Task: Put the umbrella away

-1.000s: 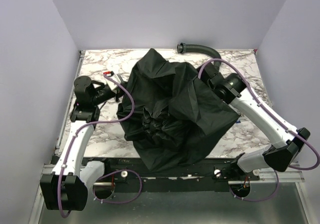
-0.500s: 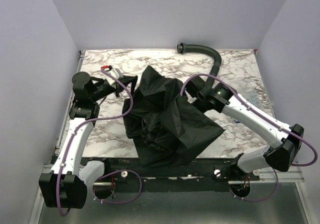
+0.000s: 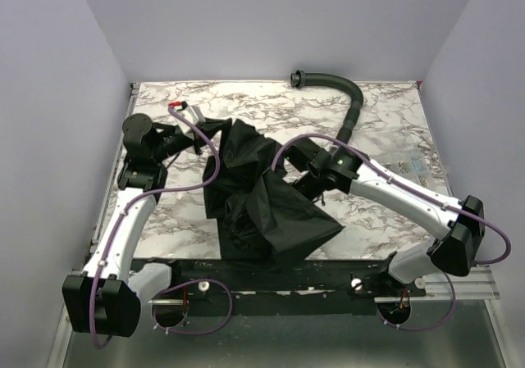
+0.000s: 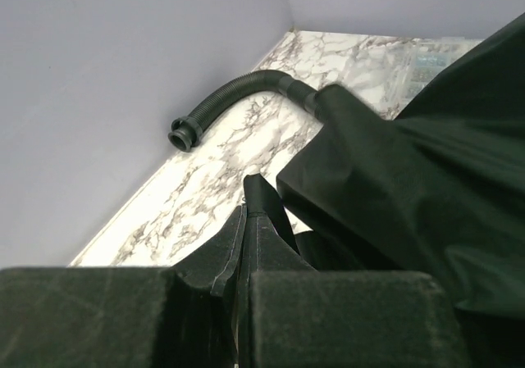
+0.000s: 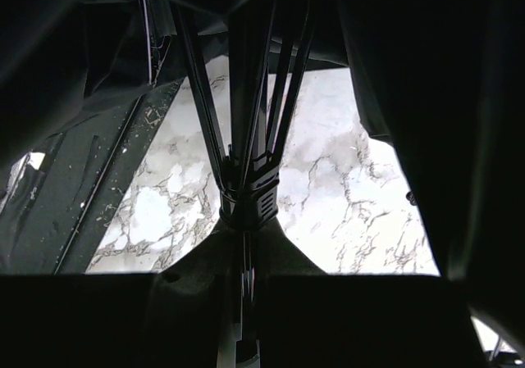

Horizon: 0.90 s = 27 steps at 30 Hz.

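Note:
The umbrella is a black fabric canopy, half collapsed, hanging over the middle of the marble table. My left gripper is shut on the umbrella's top end at the left; in the left wrist view the fingers pinch a thin black tip, with canopy fabric to the right. My right gripper is under the canopy's right side, shut on the metal shaft just below the black runner, with ribs fanning upward and fabric all round.
A curved black ribbed hose lies at the back right of the table; it also shows in the left wrist view. Lavender walls close in the back and both sides. Purple cables loop off both arms.
The canopy has folded in and become narrower. My right gripper has moved down toward the table. The left gripper has shifted slightly back and right, still holding the tip.

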Motion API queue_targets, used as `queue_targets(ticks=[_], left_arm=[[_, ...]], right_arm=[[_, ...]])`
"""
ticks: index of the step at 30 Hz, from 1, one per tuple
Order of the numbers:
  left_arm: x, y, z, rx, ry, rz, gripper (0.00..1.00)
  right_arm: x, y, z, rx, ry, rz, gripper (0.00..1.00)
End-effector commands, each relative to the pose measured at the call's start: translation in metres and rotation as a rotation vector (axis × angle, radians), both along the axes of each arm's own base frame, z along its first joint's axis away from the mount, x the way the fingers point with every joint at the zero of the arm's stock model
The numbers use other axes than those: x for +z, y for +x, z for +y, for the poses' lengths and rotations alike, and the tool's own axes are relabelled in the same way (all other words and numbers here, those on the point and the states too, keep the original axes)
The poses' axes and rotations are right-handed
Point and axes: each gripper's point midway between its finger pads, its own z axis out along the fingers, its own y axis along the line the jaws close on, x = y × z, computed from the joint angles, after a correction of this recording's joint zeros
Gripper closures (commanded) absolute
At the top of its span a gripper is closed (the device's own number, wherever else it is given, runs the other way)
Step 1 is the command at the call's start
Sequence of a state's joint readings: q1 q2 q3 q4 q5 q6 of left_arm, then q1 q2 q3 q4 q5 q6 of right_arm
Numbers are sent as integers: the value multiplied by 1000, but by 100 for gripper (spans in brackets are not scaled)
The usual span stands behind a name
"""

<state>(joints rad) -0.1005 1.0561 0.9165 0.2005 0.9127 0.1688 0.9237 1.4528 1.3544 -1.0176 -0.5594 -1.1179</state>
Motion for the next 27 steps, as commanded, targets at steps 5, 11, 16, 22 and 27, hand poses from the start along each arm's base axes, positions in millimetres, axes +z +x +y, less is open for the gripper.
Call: queue_targets(ticks=[5, 11, 16, 22, 27], left_arm=[[-8, -8, -12, -34, -10, -21, 100], [0, -5, -15, -47, -17, -43, 100], [5, -7, -20, -92, -21, -58, 100], [-6, 12, -31, -125, -15, -17, 100], [-21, 46, -45, -141, 0, 64, 100]], right_arm=[[-23, -1, 12, -71, -98, -12, 100], [-39, -3, 21, -106, -161, 49, 100], [-52, 1, 25, -172, -198, 123, 100], [-50, 45, 19, -264, -211, 216, 100], [-66, 62, 6, -259, -307, 277, 100]])
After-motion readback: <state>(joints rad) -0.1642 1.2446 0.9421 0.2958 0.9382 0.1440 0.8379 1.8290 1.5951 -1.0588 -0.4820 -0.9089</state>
